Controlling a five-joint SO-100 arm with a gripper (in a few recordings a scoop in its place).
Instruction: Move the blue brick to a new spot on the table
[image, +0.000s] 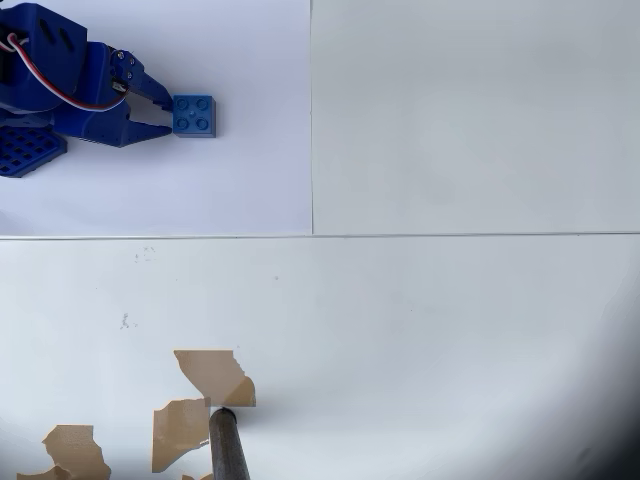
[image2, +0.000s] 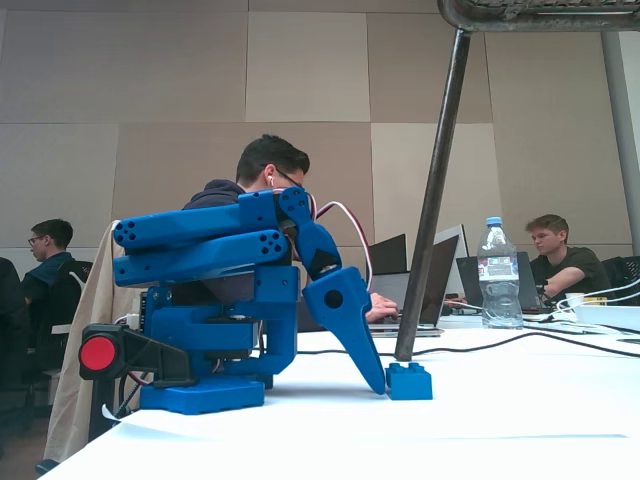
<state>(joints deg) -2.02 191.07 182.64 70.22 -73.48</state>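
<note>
The gripper (image: 166, 112) sits low on the table (image: 450, 320), its 2 fingers spread apart in a narrow V that points right in the overhead view. Nothing is between them. The upper fingertip (image: 165, 98) and the lower fingertip (image: 160, 129) both end right at the left face of the blue brick (image: 194, 114); from above they look to be touching or almost touching it, and I cannot tell which. The brick lies directly ahead of the gripper's mouth, flat on the whiter paper sheet (image: 240, 170), its 4 studs facing up.

In the fixed view the gripper (image2: 378, 385) slopes down to the tabletop, its tip resting just left of the brick (image2: 409, 381), which stands on the table (image2: 500, 430) beside it.

Behind the gripper the blue arm (image: 60, 80) folds back toward its base (image2: 200, 393). Well away from the gripper, toward the overhead view's bottom edge, lie torn brown tape patches (image: 212, 372) and a dark pole (image: 228, 448).
</note>
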